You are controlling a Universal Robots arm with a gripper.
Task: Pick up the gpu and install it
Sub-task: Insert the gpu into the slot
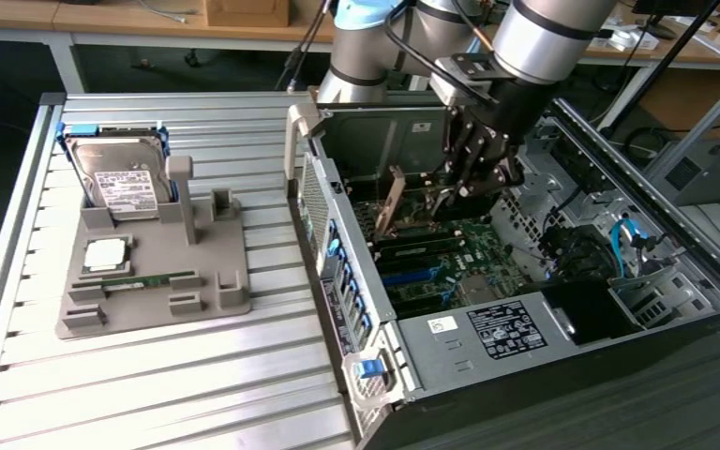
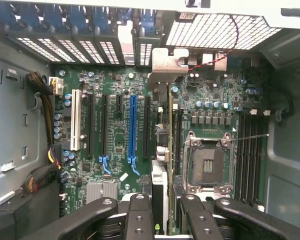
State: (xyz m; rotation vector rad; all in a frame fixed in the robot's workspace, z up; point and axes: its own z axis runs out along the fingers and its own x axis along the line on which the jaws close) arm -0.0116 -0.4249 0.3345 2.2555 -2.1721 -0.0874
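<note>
Holding gpu [image 1: 392, 202] edge-on in half-closed gripper [image 2: 166, 220], low over motherboard [image 2: 115, 145] beside expansion slots [image 2: 132, 125]; keep card upright, bracket [image 2: 167, 62] toward rear grille, press down evenly, no twisting

Green mobo [image 2: 117, 145] w/ blue slot [image 2: 132, 127] & white slot [image 2: 75, 120], tan-brown gpu [image 1: 390, 199], black claw [image 1: 467, 192], grey tray [image 1: 147, 305], silver HDD [image 1: 108, 152].
</note>
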